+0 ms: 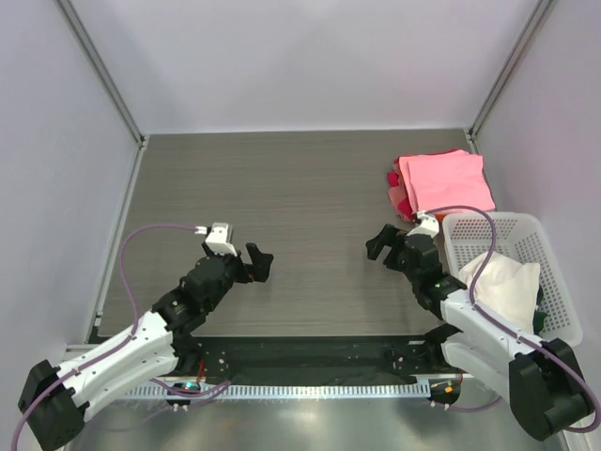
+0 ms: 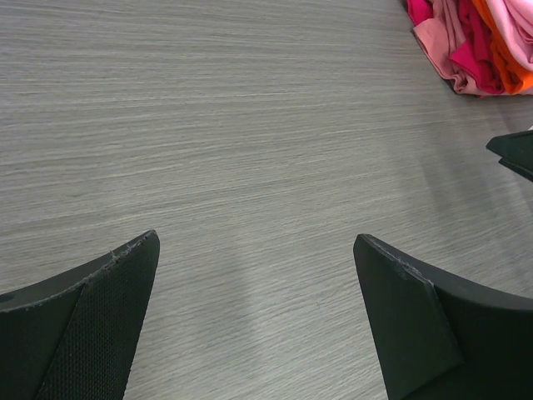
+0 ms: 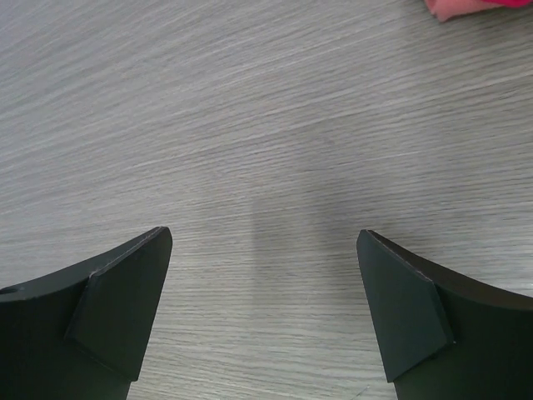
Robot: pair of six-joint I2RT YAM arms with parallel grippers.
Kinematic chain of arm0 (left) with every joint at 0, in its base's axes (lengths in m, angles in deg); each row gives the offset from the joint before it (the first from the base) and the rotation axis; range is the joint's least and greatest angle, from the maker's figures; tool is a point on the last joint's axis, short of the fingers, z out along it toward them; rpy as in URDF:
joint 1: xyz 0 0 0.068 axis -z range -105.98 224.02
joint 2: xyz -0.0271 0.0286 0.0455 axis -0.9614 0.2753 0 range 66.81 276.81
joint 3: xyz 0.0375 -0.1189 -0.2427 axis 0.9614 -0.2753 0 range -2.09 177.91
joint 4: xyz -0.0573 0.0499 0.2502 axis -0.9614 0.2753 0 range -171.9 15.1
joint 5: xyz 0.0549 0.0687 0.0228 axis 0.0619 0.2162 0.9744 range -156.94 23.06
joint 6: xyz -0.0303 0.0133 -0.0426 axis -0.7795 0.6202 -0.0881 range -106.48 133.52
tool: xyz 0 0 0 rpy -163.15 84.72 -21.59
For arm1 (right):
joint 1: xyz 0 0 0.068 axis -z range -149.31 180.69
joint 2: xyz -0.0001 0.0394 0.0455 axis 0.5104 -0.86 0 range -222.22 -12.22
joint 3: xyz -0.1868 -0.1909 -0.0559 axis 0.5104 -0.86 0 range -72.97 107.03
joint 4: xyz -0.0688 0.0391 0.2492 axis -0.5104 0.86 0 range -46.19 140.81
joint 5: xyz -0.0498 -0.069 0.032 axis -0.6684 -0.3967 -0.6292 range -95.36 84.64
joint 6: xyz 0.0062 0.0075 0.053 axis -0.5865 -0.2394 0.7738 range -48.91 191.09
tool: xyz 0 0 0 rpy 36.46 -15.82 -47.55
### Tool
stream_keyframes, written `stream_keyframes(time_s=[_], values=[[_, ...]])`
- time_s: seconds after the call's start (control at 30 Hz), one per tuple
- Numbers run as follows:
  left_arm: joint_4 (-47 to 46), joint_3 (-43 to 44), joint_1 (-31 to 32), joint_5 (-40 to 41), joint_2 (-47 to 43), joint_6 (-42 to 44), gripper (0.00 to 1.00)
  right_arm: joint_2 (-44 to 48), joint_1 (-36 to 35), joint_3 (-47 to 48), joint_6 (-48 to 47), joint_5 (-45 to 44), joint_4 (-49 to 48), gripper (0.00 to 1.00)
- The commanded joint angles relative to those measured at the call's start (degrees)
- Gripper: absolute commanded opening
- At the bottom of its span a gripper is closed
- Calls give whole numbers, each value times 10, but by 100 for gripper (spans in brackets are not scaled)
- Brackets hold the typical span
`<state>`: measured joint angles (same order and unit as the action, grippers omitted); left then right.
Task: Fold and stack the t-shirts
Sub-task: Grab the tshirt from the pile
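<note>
A stack of folded t-shirts (image 1: 443, 181), pink on top with red beneath, lies at the back right of the table. It shows as pink, red and orange folds in the left wrist view (image 2: 479, 42), and a pink corner shows in the right wrist view (image 3: 475, 7). A cream-white t-shirt (image 1: 505, 284) lies crumpled in the white mesh basket (image 1: 545, 252). My left gripper (image 1: 259, 262) is open and empty over bare table left of centre. My right gripper (image 1: 381, 246) is open and empty just left of the basket, near the stack's front.
The wood-grain table (image 1: 300, 197) is walled on three sides by pale panels. The basket stands at the right edge beside the right arm. A dark rail (image 1: 310, 362) runs along the near edge between the arm bases. The right gripper's tip (image 2: 515, 152) shows in the left wrist view.
</note>
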<state>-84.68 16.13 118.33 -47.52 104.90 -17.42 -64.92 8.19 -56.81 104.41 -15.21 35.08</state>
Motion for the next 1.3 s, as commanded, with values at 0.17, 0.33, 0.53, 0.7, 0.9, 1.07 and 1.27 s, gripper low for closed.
stream_keyframes(time_s=[0.17, 0.33, 0.53, 0.7, 0.9, 1.07, 1.27], values=[[-24, -4, -2, 16, 1, 2, 100, 63, -3, 86, 25, -23, 67, 100], [-1, -10, -2, 104, -23, -6, 100, 89, -3, 155, 28, -104, 174, 98], [5, -19, -3, 77, -48, -16, 100, 11, 32, 348, 100, -400, 493, 96], [4, -20, -2, 77, -46, -28, 99, -13, 249, 384, 76, -294, 551, 99], [2, -20, -3, 55, -46, -38, 100, -29, 429, 327, 104, -234, 558, 100], [-4, -26, -3, 47, -52, -43, 100, -97, 468, 272, 165, -231, 530, 100], [0, -26, -3, 45, -58, -46, 100, -193, 496, 249, 215, -264, 475, 95]])
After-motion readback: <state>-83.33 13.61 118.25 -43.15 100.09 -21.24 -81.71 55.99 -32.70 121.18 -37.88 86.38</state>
